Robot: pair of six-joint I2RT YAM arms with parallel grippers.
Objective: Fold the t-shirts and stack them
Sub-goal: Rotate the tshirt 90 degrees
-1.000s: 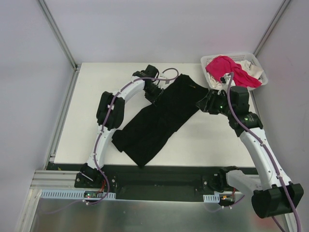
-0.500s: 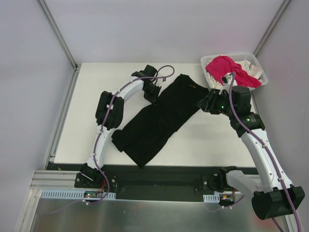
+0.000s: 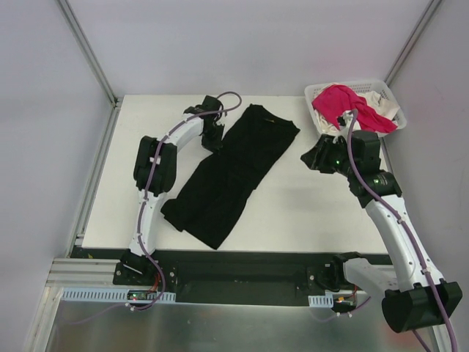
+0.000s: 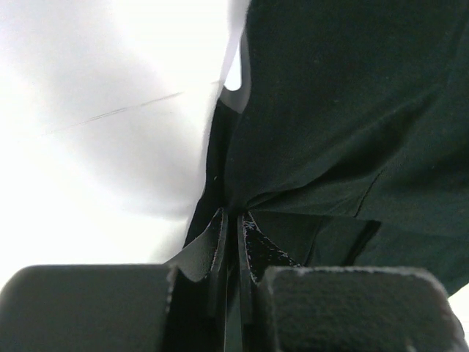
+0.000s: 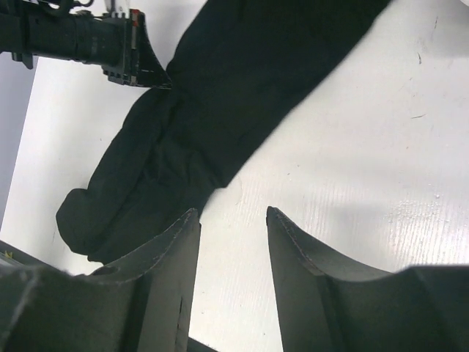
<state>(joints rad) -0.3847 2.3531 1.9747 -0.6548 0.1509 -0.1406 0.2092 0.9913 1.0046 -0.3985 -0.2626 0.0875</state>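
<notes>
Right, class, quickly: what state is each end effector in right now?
Left end effector: closed on the large black cloth t-shirt.
Right end effector: open, holding nothing.

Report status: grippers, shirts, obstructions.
Left gripper: jaws shut on black shirt edge. Right gripper: jaws open, empty. Pink shirt in basket. Nothing in the way.

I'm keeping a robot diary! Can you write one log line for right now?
left gripper shut on black shirt edge | right gripper open, above table | pink shirt in basket | stack not started
</notes>
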